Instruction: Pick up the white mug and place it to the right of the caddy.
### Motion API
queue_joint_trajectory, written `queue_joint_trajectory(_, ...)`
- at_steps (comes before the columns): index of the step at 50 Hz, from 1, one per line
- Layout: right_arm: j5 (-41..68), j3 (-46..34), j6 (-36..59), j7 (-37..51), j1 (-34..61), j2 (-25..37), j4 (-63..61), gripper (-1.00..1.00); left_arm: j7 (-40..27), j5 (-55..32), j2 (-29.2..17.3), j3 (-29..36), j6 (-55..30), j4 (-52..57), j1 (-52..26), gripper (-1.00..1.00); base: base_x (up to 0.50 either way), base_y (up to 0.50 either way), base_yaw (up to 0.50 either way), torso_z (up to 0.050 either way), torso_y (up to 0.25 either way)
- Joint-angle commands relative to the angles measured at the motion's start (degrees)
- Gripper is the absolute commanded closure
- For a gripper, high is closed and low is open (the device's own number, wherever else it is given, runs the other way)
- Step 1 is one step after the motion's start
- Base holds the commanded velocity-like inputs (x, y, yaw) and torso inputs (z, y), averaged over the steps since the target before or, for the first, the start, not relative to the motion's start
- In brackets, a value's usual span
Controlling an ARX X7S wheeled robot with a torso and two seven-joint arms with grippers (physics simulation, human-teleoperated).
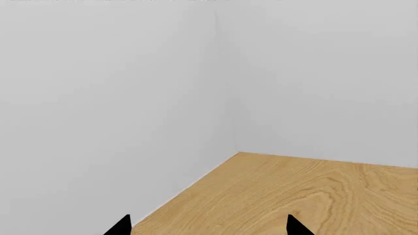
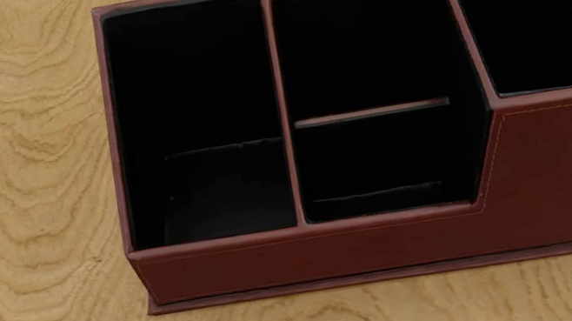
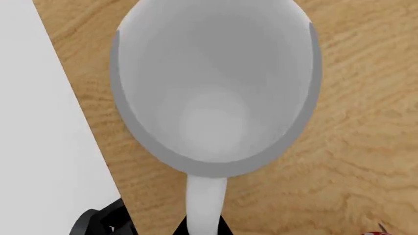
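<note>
The mug [image 3: 216, 88] fills the right wrist view, seen straight down its open mouth, its handle [image 3: 205, 205] running back to the right gripper [image 3: 205, 227], whose dark parts flank the handle; whether the jaws clamp it cannot be told. Wooden bench [image 3: 365, 122] lies beneath, with a white wall close on one side. A speck of red [image 3: 375, 231] shows at the picture's corner.

The left gripper [image 1: 209, 227] shows two black tips spread apart, holding nothing, over a bench corner where two white walls meet.

Only the head view shows the caddy [image 2: 393, 230]: compartments bare, taller section at right, open wood to its left and front.
</note>
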Motion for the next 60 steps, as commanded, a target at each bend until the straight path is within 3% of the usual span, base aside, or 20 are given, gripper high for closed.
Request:
queue_joint_trajectory(1,-0.5,1.3,-0.6,3.9,1.6,-0.9,-4.0,1.00,-0.1,-0.7,0.0,-1.2,-0.5,1.3,0.7,-1.00,0.00,0.00,0.00,0.000,0.000)
queue_joint_trajectory(41,4.9,11.0,-7.5,12.7,15.2,2.1,-14.6,1.00,-1.0,-1.7,-0.8,-1.5,-2.3,3.8,0.3,-1.00,0.00,0.00,0.00,0.000,0.000)
queue_joint_trajectory(60,6.1,14.9,-10.9,12.5,20.1,8.6,-16.2,1.00,-0.7,-1.7,-0.8,-1.0,-2.2,3.7,-0.2,-1.00,0.00,0.00,0.00,0.000,0.001)
